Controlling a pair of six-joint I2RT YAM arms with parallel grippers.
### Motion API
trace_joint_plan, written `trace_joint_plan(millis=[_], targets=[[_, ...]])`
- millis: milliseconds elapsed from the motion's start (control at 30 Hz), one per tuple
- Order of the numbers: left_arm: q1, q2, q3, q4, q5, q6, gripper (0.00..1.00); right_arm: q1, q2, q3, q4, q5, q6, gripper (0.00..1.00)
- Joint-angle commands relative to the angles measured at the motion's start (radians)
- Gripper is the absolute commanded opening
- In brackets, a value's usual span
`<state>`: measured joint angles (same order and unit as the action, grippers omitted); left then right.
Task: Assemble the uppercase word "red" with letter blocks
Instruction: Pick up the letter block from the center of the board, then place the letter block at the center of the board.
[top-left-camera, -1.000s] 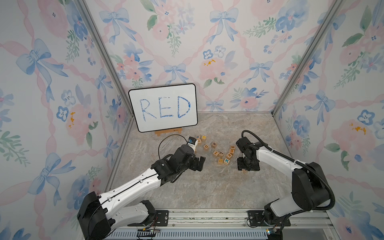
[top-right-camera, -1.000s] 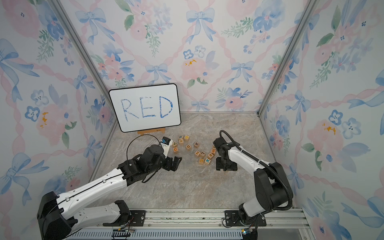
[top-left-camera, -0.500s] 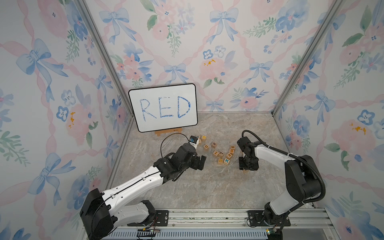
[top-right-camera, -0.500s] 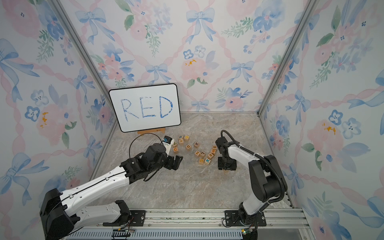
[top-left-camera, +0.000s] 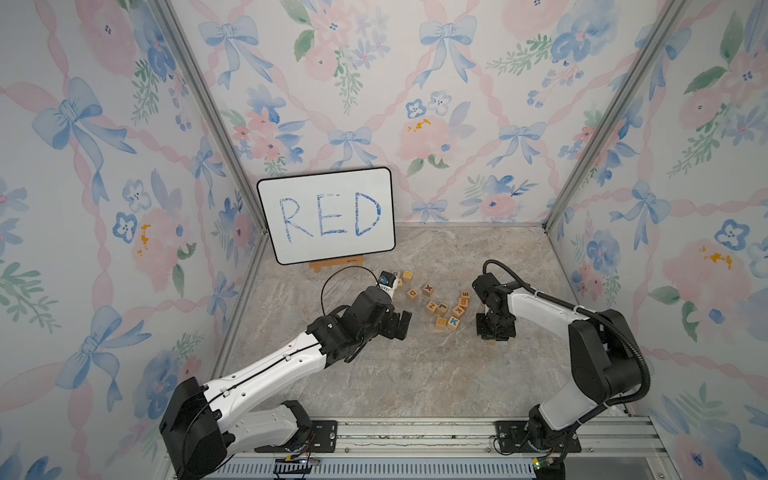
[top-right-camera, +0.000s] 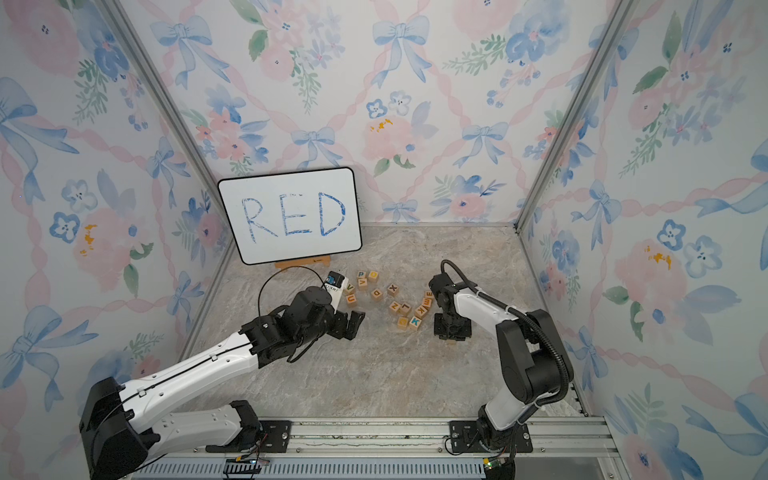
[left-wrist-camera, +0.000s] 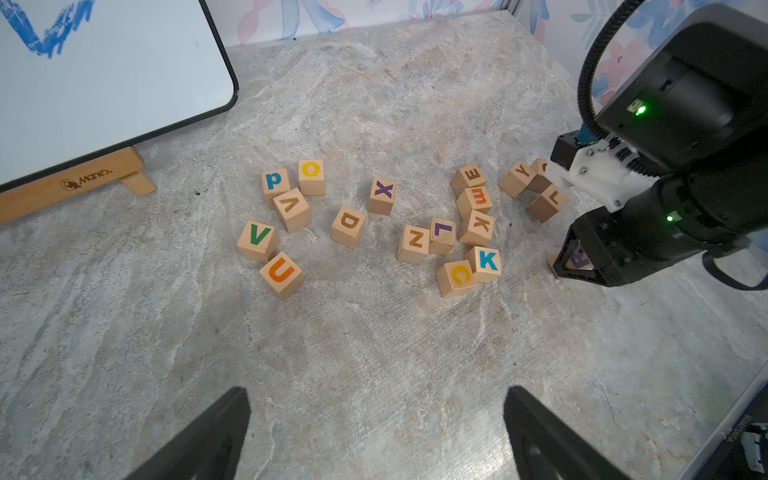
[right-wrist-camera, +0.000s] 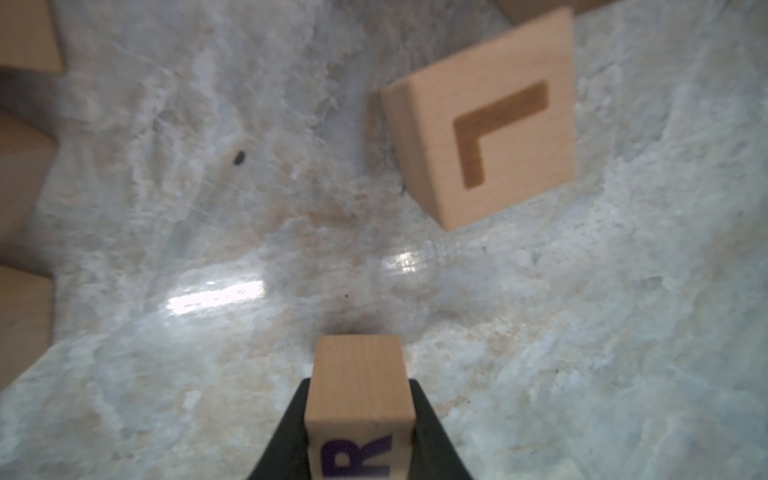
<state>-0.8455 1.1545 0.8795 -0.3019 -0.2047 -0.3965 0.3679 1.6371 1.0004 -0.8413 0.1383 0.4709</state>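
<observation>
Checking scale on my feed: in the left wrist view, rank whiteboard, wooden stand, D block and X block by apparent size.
Whiteboard
wooden stand
then D block and X block: alike, D only nearer, so unranked.

Both top views: high, looking down over whole worktop (top-left-camera: 415, 374). Wrist views: left oblique, right close; both show brown L block (left-wrist-camera: 549, 203).

Light's bright, soft and even, so shadows stay faint. The right wrist view is the rough one: white glare patches on the marble floor (right-wrist-camera: 216, 299), L block (right-wrist-camera: 490, 124) smeared, R block (right-wrist-camera: 361, 386) soft up close. Top views look sharp; the left wrist view bends a bit at its edges.
</observation>
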Motion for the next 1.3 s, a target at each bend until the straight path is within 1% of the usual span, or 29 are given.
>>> trace_joint_plan(millis=[0,233,333,500,633,833,1133,1267], targets=[[0.004,-0.028,0.006,-0.007,-0.022,0.028,0.98,0.034,-0.006,0.067,-0.086,0.012,0.057,0.26],[0.018,-0.081,-0.009,-0.014,-0.015,0.018,0.98,0.084,-0.017,0.19,-0.217,0.026,0.137,0.26],[0.028,-0.113,-0.016,-0.027,-0.017,0.016,0.98,0.114,-0.016,0.251,-0.263,0.028,0.189,0.24],[0.061,-0.153,-0.014,-0.076,-0.016,0.011,0.98,0.176,0.013,0.38,-0.316,0.023,0.25,0.23],[0.09,-0.198,-0.013,-0.112,-0.008,0.004,0.98,0.237,0.104,0.488,-0.34,0.012,0.277,0.23],[0.115,-0.263,0.002,-0.176,-0.028,-0.002,0.98,0.333,0.238,0.634,-0.355,0.0,0.344,0.24],[0.13,-0.352,0.028,-0.253,-0.067,-0.028,0.98,0.448,0.426,0.853,-0.353,-0.014,0.5,0.24],[0.134,-0.385,0.04,-0.283,-0.089,-0.034,0.98,0.495,0.548,1.004,-0.385,-0.012,0.52,0.24]])
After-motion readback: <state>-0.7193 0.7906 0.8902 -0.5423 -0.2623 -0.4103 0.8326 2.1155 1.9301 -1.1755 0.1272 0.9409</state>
